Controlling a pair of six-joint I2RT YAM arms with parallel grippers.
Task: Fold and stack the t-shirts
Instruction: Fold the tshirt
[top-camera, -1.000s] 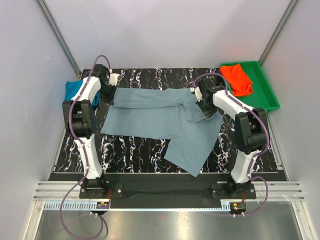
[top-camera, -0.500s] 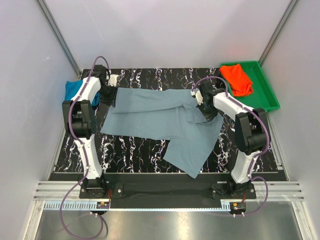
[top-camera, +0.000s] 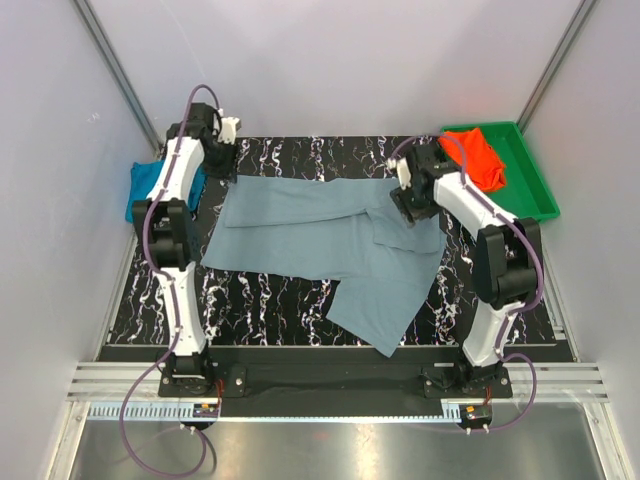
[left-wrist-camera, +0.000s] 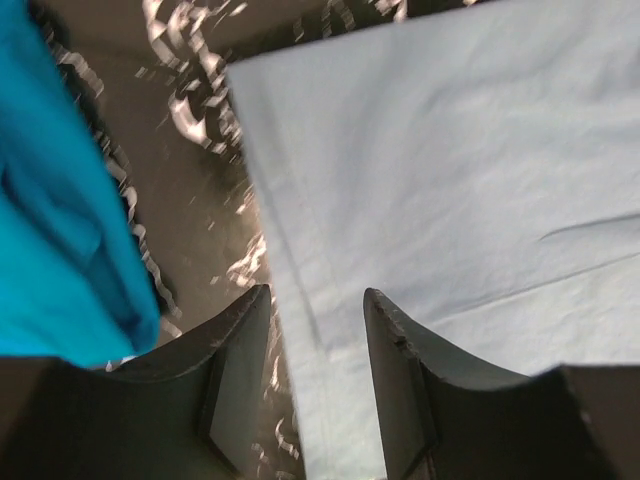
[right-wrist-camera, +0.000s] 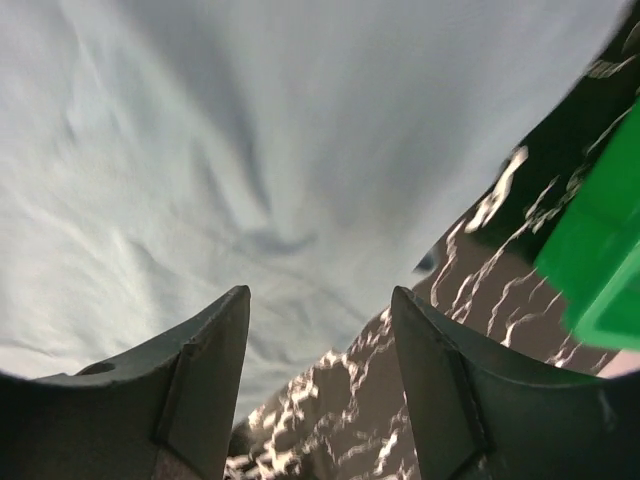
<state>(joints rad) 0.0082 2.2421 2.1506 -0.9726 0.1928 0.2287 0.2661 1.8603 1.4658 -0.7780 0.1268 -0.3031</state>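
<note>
**Left gripper** (left-wrist-camera: 315, 300): fingers parted a moderate way, nothing between them. It sits over the far left corner of the grey-blue shirt (top-camera: 320, 235), and the shirt's left edge runs under the gap.

**Right gripper** (right-wrist-camera: 320, 300): fingers spread wide and empty, above the grey-blue shirt's far right part, close to its right edge.

**Grey-blue shirt:** lying flat but partly folded, its far side turned over toward the arm bases. One flap reaches toward the arm bases at the shirt's near right.

**Table** (top-camera: 270, 305): black with white marbling, under the grey-blue shirt and showing on all sides of it.

**Teal shirt** (top-camera: 145, 185): bunched, left of the grey-blue shirt and apart from it.

**Orange-red shirt** (top-camera: 475, 158): crumpled, beyond the grey-blue shirt's far right corner, inside the tray.

**Tray** (top-camera: 530, 190): green plastic, right of the grey-blue shirt.
</note>
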